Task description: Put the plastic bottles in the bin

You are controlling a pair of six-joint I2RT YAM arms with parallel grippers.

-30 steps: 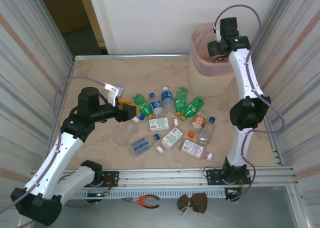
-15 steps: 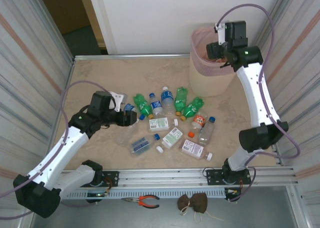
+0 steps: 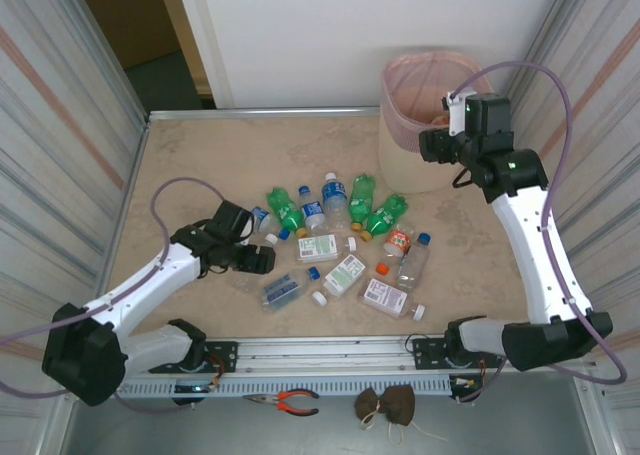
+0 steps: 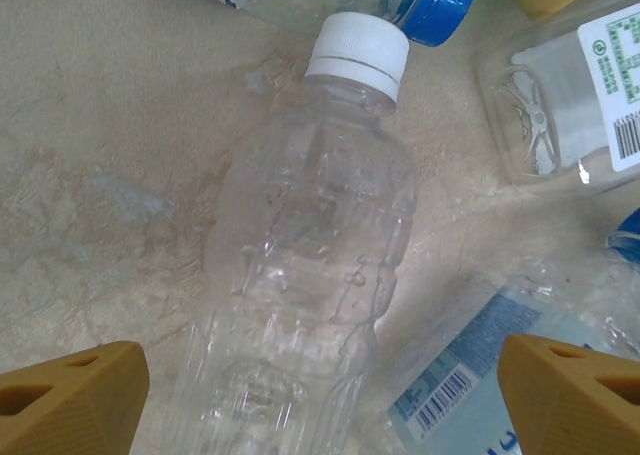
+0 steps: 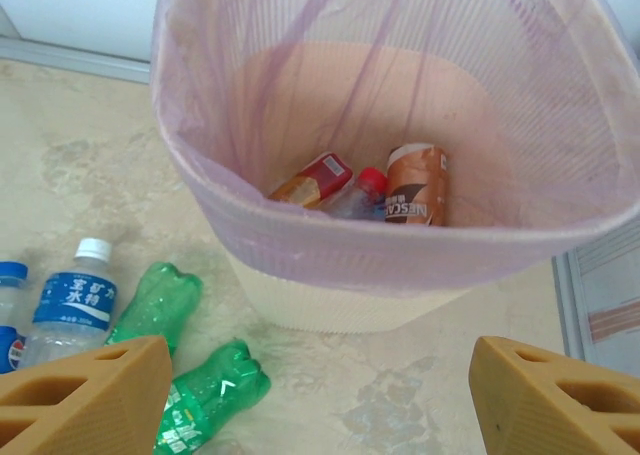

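**Left gripper down over a clear bottle, right gripper backed off the bin**

Left gripper (image 3: 256, 259) sits low at the near-left edge of the bottle pile, having come down from a raised pose a second ago. Its jaws stand wide apart and hold nothing. They straddle the lower body of a clear ribbed plastic bottle with a white cap (image 4: 318, 265). That bottle lies on its side on the mottled beige surface (image 3: 200, 150), cap pointing away from the wrist. The fingers look clear of the bottle's sides, so I judge the grasp lined up but not yet closed.

Just beyond lie the other plastic bottles: flat ones with white labels (image 3: 318, 247) and an orange-capped one (image 3: 398, 240). Behind these, green soda bottles (image 3: 286, 212) and clear ones with blue labels (image 3: 335, 197) form a row. The pile looks unchanged over the last second.

Farther still, right gripper (image 5: 320, 400) has pulled back from over the tall cream wastebasket bin with a translucent pink liner (image 3: 405, 165). It now hangs just on the bin's near side, jaws wide open and empty. Inside the bin lie a red-labelled bottle (image 5: 310, 178) and a brown-labelled container (image 5: 415, 185). One drop seems done, and the next pick looks to be the left arm's. Most bottles remain on the surface.
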